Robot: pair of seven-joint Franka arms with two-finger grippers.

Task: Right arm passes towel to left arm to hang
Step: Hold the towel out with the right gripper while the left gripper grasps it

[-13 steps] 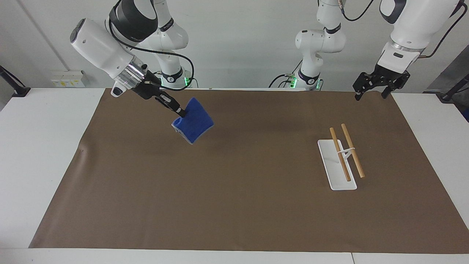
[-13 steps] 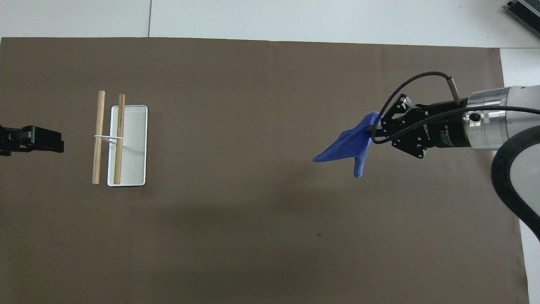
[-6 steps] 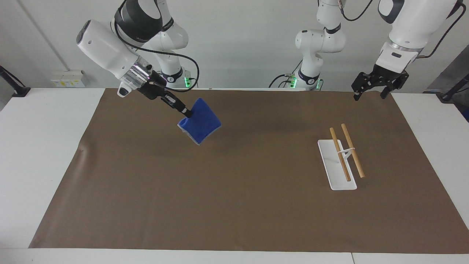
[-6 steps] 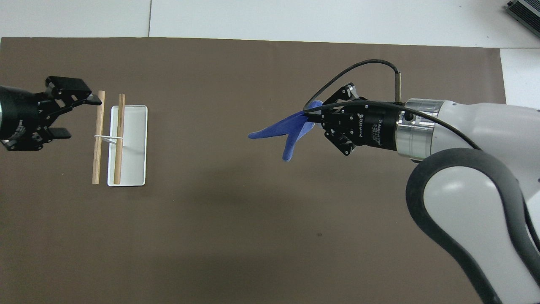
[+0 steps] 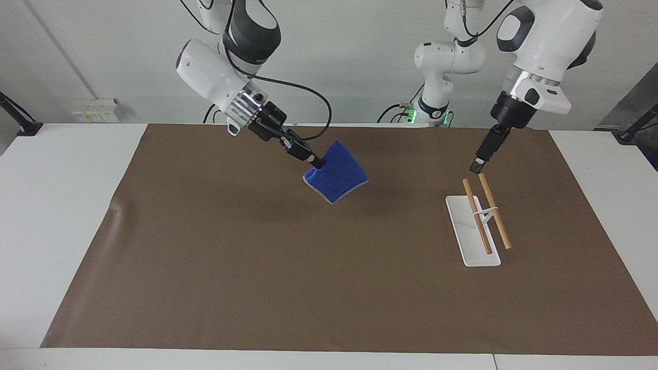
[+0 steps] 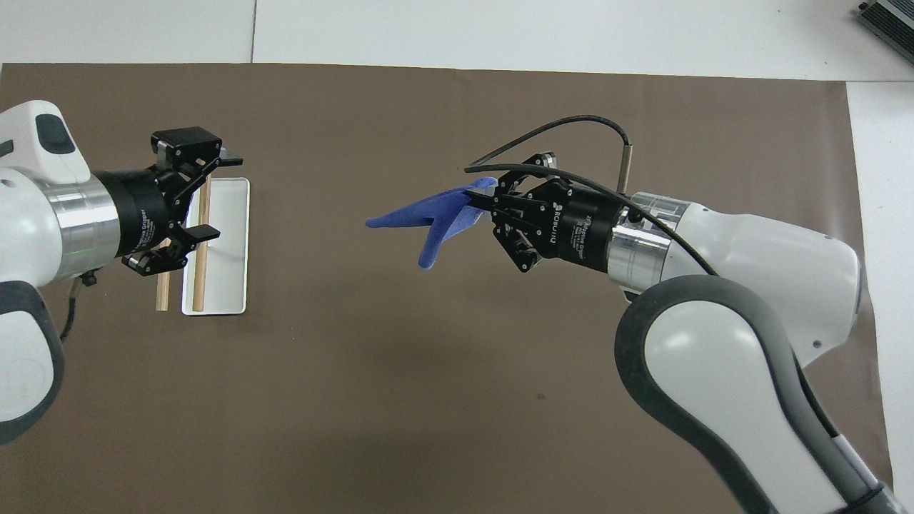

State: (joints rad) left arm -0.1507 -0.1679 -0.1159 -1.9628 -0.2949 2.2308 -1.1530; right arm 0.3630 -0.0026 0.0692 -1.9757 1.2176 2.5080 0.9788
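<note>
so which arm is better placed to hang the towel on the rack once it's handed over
Left. The left gripper is open over the rack, while the right gripper, shut on the towel, is up over the middle of the mat. The handover is not yet done.

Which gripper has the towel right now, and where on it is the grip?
The right gripper is shut on the towel, pinching the middle of its upper edge so the cloth hangs free over the brown mat. The left gripper is open and holds nothing.
</note>
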